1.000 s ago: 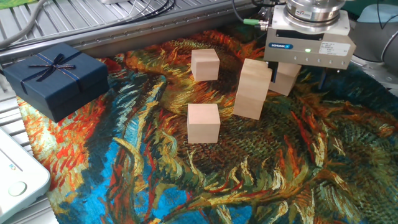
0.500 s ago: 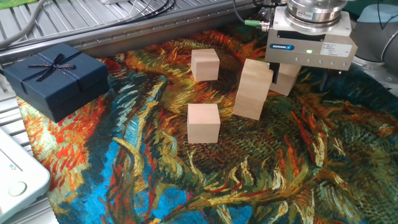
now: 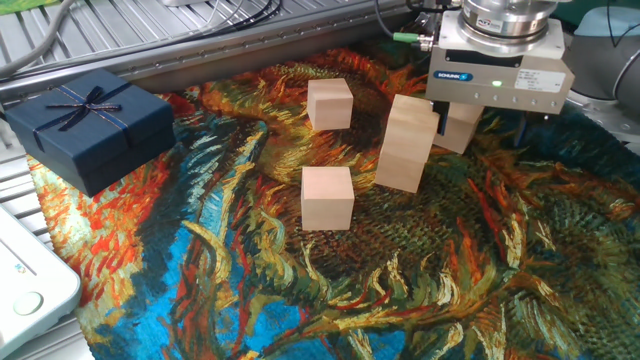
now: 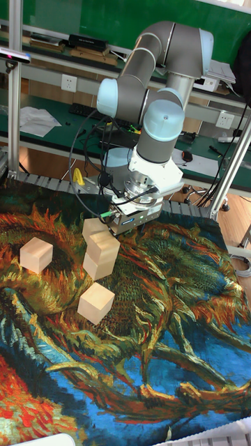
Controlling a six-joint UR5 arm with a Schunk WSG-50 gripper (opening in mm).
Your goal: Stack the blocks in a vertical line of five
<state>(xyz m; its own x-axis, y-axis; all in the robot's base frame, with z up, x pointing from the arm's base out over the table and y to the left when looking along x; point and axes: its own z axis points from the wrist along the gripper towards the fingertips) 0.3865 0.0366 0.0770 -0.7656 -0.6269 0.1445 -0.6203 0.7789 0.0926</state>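
Observation:
Five pale wooden blocks lie on the painted cloth. One block (image 3: 330,104) sits at the back, another (image 3: 327,197) in front. Two blocks form a leaning stack (image 3: 407,142), also seen as the stack (image 4: 102,255). The fifth block (image 3: 460,128) sits just behind that stack, under my gripper (image 3: 484,130). One dark finger (image 3: 522,124) shows to the right of that block, with a gap between them; the other finger partly shows between the stack and that block. The gripper looks open and low around the fifth block (image 4: 92,226). In the tall view the gripper (image 4: 117,223) hangs beside the stack.
A dark navy gift box (image 3: 88,122) with a ribbon bow stands at the left edge of the cloth. A metal rail and cables run along the back. A white device (image 3: 25,285) sits at the front left corner.
The gripper has edged a few pixels to the right over the fifth block, then held still. The blocks have not moved.

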